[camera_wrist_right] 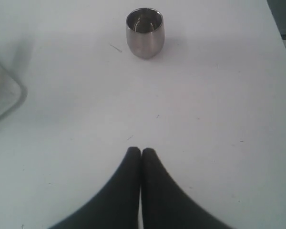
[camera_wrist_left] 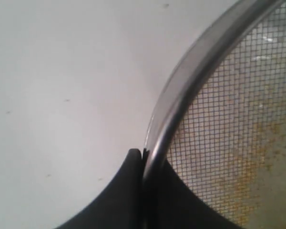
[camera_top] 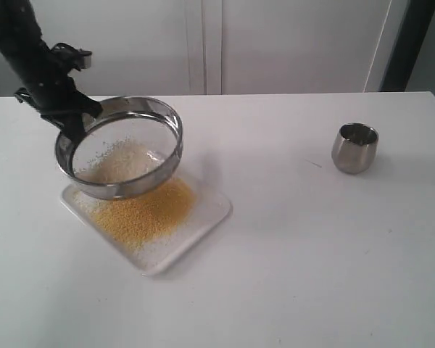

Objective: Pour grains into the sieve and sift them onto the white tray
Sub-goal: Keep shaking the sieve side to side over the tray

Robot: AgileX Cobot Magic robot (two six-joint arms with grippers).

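Sieve [camera_top: 130, 136]: held tilted just above the white tray [camera_top: 209, 213], near the worktop's edge on the left-arm side, its steel rim clamped between the left fingers [camera_wrist_left: 126, 191]. Right fingers [camera_wrist_right: 128, 191] are pressed together, empty, facing the steel cup [camera_wrist_right: 145, 32]. Fine yellow grains [camera_top: 148, 210] lie heaped on the tray; paler coarse bits [camera_top: 127, 161] sit on the mesh. Recommended: short, gentle shakes, sieve centred so nothing falls beyond the tray rim.

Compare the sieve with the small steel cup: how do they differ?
The sieve is wide and shallow; the cup is small and deep. The left gripper holds the sieve tilted above the white tray; the cup stands upright on the table. The sieve holds pale grains; the cup looks empty. Both are shiny steel.
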